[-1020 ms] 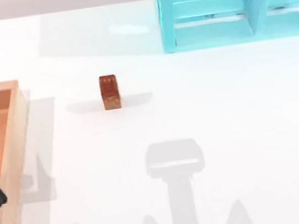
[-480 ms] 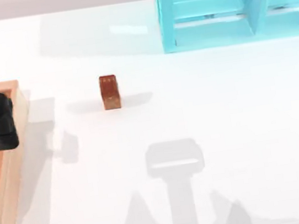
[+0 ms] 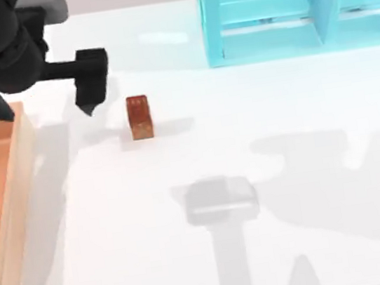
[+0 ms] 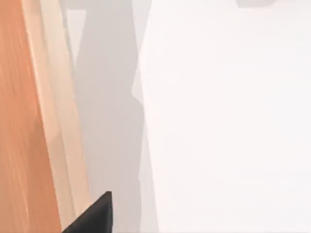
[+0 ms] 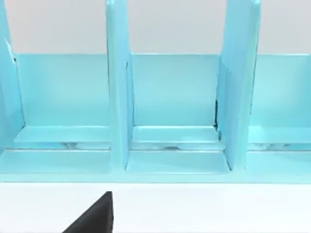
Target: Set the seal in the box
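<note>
Top view: a white counter (image 3: 258, 126) seen from above. The seal (image 3: 139, 117), a small reddish-brown block, stands upright on the counter toward the upper left, apart from everything else, with a faint shadow spreading to both sides. The box (image 3: 14, 202), a shallow tray with pale wooden walls and an orange-brown floor, runs along the left edge; the seal sits outside it, to its right. The black left arm reaches in from the upper left corner, crossing above the box's top corner. The left gripper (image 3: 87, 93) points downward just left of the seal, near it but not touching. How far its fingers are spread cannot be told from here, and nothing is seen in their hold. A turquoise shelf (image 3: 298, 7) with upright dividers stands at the upper right. Soft grey shadows of the arms lie across the lower counter.

Left wrist view: the box's pale wooden wall (image 4: 53, 111) and a strip of its orange floor run along one side, with white counter and a grey shadow next to it. One dark finger tip (image 4: 95, 216) pokes in at the edge.

Right wrist view: the turquoise shelf (image 5: 170, 97) faces the camera, its open compartments split by dividers. A dark finger tip (image 5: 95, 216) shows at the edge; the spread of the right fingers cannot be told.
</note>
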### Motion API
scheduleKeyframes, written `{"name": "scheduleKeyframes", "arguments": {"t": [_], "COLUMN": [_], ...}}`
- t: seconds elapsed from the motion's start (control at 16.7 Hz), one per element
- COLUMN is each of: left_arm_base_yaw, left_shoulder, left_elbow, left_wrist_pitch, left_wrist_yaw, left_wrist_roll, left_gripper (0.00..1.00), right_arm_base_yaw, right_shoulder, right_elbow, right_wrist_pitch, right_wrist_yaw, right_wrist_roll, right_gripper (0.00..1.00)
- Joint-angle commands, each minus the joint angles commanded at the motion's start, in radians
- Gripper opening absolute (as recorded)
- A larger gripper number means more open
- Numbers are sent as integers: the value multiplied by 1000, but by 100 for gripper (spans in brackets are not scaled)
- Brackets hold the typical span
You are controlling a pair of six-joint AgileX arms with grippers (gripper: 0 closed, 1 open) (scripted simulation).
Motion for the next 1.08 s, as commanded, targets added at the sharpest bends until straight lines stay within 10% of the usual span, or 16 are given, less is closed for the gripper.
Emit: {"name": "scheduleKeyframes", "arguments": {"t": [0.6, 1.08], "left_arm_base_yaw": [-79, -84], "left_shoulder": [825, 974], "left_elbow": [1024, 1293], "left_wrist_pitch": [-484, -530], "left_wrist_yaw": [6, 29], "left_wrist_roll": [-141, -189], "left_gripper": [100, 100], "right_arm_base_yaw": [0, 0], "right_shoulder": [0, 0], "right_elbow": [0, 0], "right_wrist_pitch": [0, 0], "right_wrist_yaw": [0, 0], "right_wrist_roll": [0, 0], "right_gripper": [100, 100]}}
